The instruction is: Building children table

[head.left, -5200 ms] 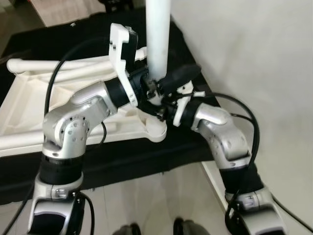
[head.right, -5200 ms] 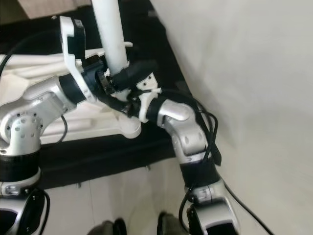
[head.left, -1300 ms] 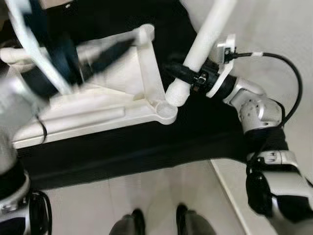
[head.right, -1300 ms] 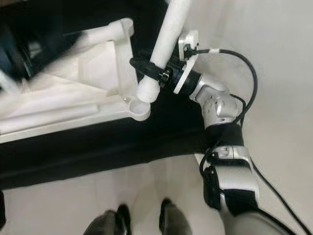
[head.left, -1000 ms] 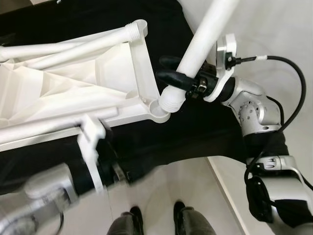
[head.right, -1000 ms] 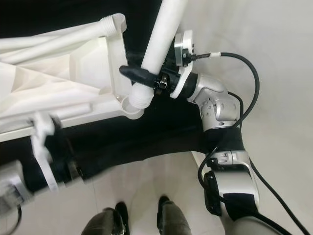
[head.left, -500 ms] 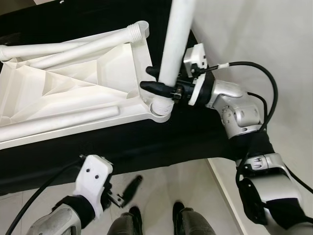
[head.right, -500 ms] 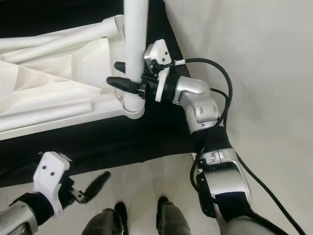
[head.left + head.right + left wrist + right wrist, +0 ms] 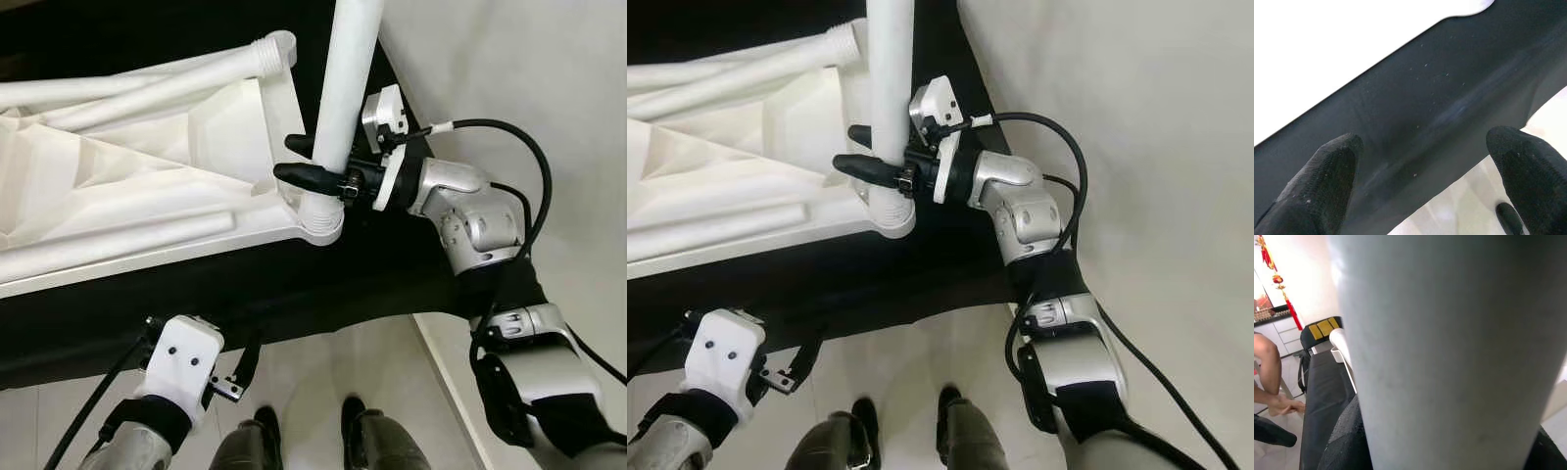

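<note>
**On black cloth by a white wall**

Head views: the upturned white tabletop (image 9: 147, 176) lies on the black-draped counter (image 9: 294, 284); the right pincer (image 9: 315, 162) clamps the upright white leg (image 9: 343, 88) at its corner socket.

Left wrist view: the left pincer (image 9: 1425, 181) gapes empty beside the counter's edge.

Right wrist view: the leg (image 9: 1449, 352) looms; a person sits beyond.

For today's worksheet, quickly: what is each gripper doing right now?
Left gripper: open, holding nothing.
Right gripper: closed on the white table leg.
</note>
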Tool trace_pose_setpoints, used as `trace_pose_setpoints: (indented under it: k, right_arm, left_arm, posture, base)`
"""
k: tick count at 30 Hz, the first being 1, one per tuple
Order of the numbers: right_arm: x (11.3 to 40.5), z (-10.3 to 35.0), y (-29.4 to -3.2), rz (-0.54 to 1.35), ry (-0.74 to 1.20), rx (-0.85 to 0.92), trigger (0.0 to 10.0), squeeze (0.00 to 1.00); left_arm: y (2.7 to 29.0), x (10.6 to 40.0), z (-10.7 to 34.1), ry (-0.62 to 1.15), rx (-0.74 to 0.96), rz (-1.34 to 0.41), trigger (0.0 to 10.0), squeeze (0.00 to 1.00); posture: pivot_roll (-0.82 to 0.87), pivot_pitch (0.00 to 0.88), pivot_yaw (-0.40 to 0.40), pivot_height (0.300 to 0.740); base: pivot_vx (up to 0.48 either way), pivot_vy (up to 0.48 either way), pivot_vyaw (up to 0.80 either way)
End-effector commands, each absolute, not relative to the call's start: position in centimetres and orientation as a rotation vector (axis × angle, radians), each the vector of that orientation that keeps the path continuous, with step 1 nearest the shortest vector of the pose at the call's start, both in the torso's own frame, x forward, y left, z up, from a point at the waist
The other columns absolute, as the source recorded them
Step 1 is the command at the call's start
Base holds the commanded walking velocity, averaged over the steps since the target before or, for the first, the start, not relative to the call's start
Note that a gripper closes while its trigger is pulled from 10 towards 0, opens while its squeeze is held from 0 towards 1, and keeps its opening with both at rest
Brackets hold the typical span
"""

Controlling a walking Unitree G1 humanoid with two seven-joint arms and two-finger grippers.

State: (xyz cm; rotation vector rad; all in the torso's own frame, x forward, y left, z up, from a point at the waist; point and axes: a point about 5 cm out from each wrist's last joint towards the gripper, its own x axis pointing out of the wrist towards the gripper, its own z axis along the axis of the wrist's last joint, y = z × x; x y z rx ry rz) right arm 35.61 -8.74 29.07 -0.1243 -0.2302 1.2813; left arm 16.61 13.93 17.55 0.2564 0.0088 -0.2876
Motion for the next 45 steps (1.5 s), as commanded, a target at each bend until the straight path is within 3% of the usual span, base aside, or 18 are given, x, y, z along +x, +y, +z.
trace_pose_setpoints:
  k: [1,6,11,12,21,29,38,45]
  right_arm:
    - [35.2,26.4,-7.5,1.374,-0.091,-0.126,10.0,0.0]
    - [35.0,25.7,-7.3,1.394,-0.04,-0.165,10.0,0.0]
    - [36.2,24.3,-6.6,1.301,0.078,-0.249,10.0,0.0]
    - [37.0,24.3,-6.7,1.213,0.107,-0.25,10.0,0.0]
    - [37.6,24.6,-7.2,1.128,0.103,-0.282,10.0,0.0]
    - [34.9,23.7,-6.7,1.262,-0.024,-0.212,10.0,0.0]
    - [33.3,22.8,-6.3,1.283,-0.067,-0.11,10.0,0.0]
    - [32.2,22.0,-5.9,1.303,-0.092,-0.176,10.0,0.0]
  left_arm:
    - [13.8,16.5,16.8,0.029,0.268,-0.287,10.0,0.0]
    - [13.7,16.5,16.8,0.02,0.273,-0.289,10.0,0.0]
    - [13.3,16.7,16.7,0.0,0.272,-0.299,10.0,0.0]
    - [13.2,16.6,16.6,-0.007,0.272,-0.296,10.0,0.0]
    - [13.1,16.5,16.6,-0.018,0.275,-0.286,10.0,0.0]
    - [13.2,16.5,16.4,-0.029,0.281,-0.281,10.0,0.0]
    - [13.2,16.5,16.3,-0.031,0.287,-0.281,10.0,0.0]
    - [13.3,16.5,16.2,-0.033,0.29,-0.28,10.0,0.0]
  posture:
    - [-0.02,0.406,0.037,0.74]
    - [-0.01,0.407,0.037,0.74]
    - [-0.01,0.41,0.034,0.74]
    - [-0.01,0.411,0.03,0.74]
    - [-0.02,0.418,0.026,0.74]
    - [-0.02,0.419,0.034,0.74]
    - [-0.02,0.413,0.038,0.74]
    - [-0.02,0.407,0.039,0.74]
  base:
    - [0.0,0.0,0.0]
    - [0.0,0.0,0.0]
    - [0.0,0.0,0.0]
    - [0.0,0.0,0.0]
    - [0.0,0.0,0.0]
    - [0.0,0.0,0.0]
    - [0.0,0.0,0.0]
    - [0.0,0.0,0.0]
